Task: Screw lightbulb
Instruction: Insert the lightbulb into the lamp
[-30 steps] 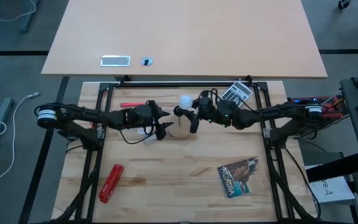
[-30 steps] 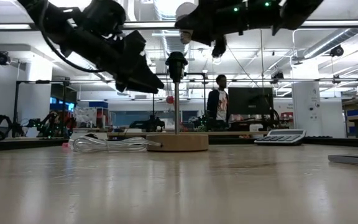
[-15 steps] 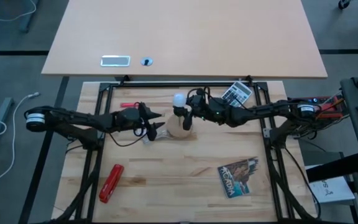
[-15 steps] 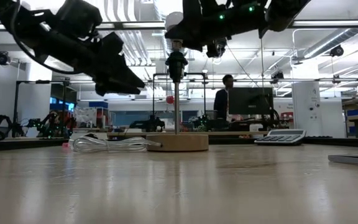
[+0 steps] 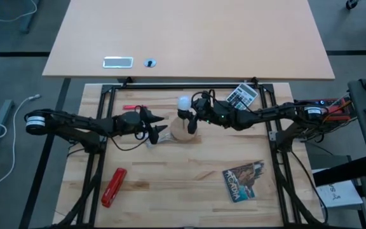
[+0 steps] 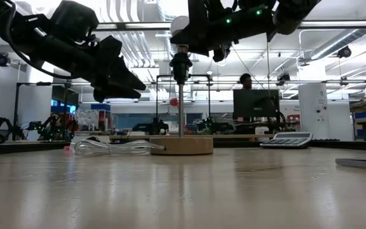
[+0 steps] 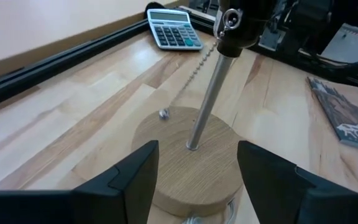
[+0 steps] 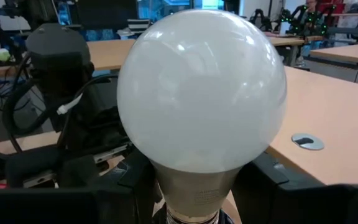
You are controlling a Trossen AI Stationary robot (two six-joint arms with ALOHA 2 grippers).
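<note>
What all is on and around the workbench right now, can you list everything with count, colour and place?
lightbulb: one, white, held over the lamp stand's socket.
lamp stand: one, round wooden base with metal pole and black socket, bench middle.
calculator: one, grey, far right of bench.
lamp's power cord: one, clear, coiled, beside the lamp stand's base.
red tool: one, near left.
magazine: one, dark cover, near right.
red pen: one, far left.
person: one, in the room behind.
left claw: open, beside the base, empty.
right claw: shut on the lightbulb.
</note>
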